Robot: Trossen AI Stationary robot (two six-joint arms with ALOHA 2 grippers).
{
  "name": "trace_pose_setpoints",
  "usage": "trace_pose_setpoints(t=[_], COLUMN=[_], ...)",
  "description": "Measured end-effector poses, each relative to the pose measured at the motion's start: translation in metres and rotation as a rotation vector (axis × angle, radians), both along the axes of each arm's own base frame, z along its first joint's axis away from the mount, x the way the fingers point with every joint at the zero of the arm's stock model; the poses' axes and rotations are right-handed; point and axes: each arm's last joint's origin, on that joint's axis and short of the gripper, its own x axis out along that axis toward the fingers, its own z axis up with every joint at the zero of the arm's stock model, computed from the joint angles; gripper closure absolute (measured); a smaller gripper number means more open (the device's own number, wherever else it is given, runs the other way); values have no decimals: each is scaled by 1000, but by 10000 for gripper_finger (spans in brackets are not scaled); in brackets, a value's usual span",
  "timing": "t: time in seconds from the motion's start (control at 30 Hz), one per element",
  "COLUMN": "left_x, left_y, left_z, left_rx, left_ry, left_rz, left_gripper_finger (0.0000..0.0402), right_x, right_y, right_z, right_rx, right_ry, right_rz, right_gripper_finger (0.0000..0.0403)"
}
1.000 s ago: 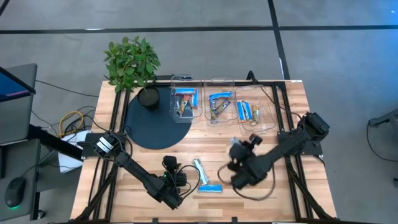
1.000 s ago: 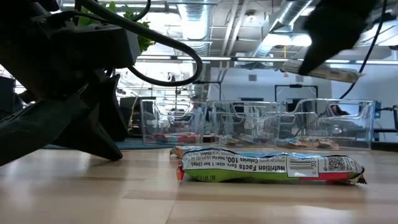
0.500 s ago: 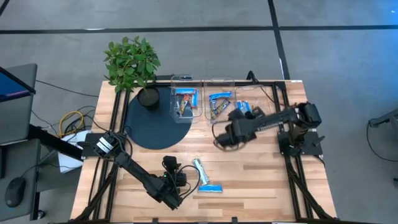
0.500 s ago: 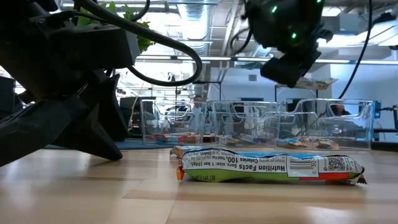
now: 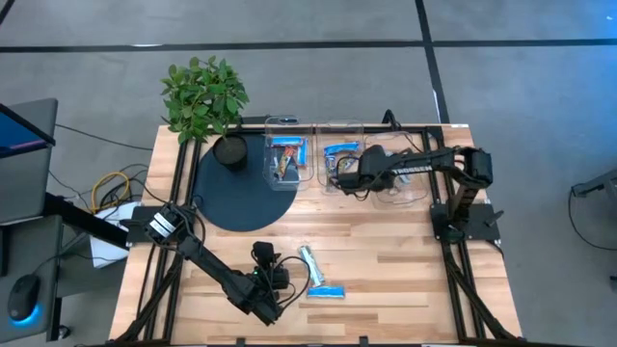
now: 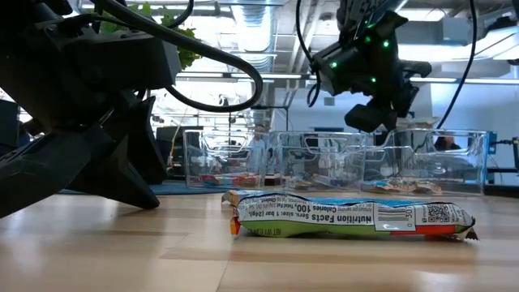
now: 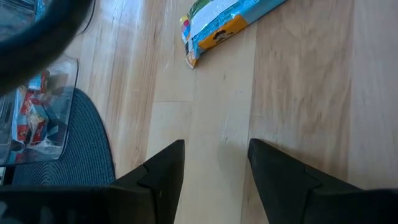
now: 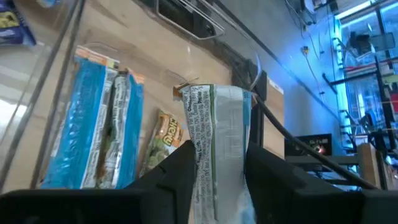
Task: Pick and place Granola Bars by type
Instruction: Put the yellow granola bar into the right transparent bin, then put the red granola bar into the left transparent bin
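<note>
Bar carried to the tubs

While my left claw [image 7: 214, 180] waits parted by two bars [image 5: 318, 274] on the desk [image 5: 405, 270], my right claw [image 5: 349, 173] has swung from mid-desk to above the clear tubs [image 5: 395, 175], clenched on a silvery-white bar [image 8: 217, 134]. Only its wrist view shows that bar; the release probably comes next

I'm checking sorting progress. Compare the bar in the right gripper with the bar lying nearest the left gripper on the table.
The held bar is off the table, pinched in the right gripper above the clear tubs; the table bar lies flat on the wood near the left gripper. The held bar is being carried; the table bar is untouched. Both are wrapped with white-green printed backs.
</note>
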Motion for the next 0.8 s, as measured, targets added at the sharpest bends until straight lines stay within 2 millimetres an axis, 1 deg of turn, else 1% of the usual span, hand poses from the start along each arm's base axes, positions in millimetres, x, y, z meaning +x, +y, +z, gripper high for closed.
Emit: trace_pose_setpoints(t=[0.17,0.3,0.47,0.63,0.7,0.8], left_x=[0,0,1,3,4,9], left_y=[0,0,-1,-2,-3,-6], left_z=[0,0,0,0,0,4], left_rx=[2,12,7,9,18,52], left_ry=[-2,-9,-21,-20,-13,17], left_rz=[-1,-1,-1,-26,-53,-126], left_gripper_finger=[223,223,223,223,223,223], right_x=[-1,1,4,4,3,2], right_y=[2,11,36,60,73,100], right_z=[-4,-3,-1,0,1,2], right_rx=[-7,-27,-76,-99,-117,-149], right_ry=[1,7,29,42,49,41], right_rz=[10,60,187,276,338,453], right_gripper_finger=[234,199,176,177,180,183])
